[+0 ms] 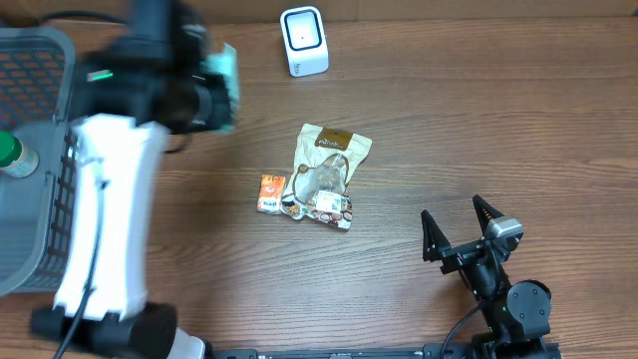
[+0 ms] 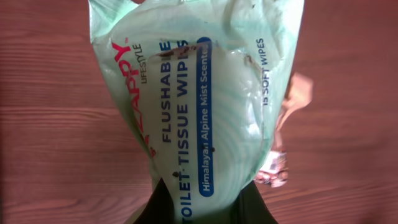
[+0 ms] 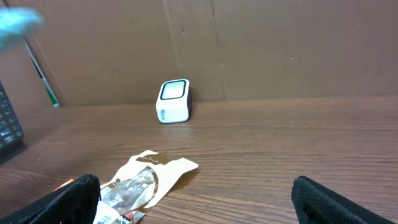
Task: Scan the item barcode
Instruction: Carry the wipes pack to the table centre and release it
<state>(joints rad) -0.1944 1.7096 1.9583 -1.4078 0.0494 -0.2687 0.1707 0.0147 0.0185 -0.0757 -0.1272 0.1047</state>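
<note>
Left gripper (image 2: 204, 202) is clamped on the wipes pack (image 2: 186, 106). The pale green wrapper fills my left wrist view, the print reading "flushable toilet tissue wipes", and the dark fingers (image 2: 161, 208) pinch its lower end. I see no barcode on the face turned to the camera.

From overhead, the pack (image 1: 225, 82) is held up above the table (image 1: 478, 110), left of the white scanner (image 1: 304, 40) and well apart from it. That part of the frame is blurred.

Right gripper (image 1: 451, 209) is held raised at the near right with its jaws spread wide and nothing between them. Both fingertips (image 3: 68, 199) frame the bottom of the right wrist view.

A brown-and-cream snack pouch (image 1: 324, 170) lies flat mid-table, with a small orange sachet (image 1: 270, 192) just beside its left lower corner.

A grey basket (image 1: 35, 60) sits at the far left, a green-capped bottle (image 1: 10, 155) inside it.
</note>
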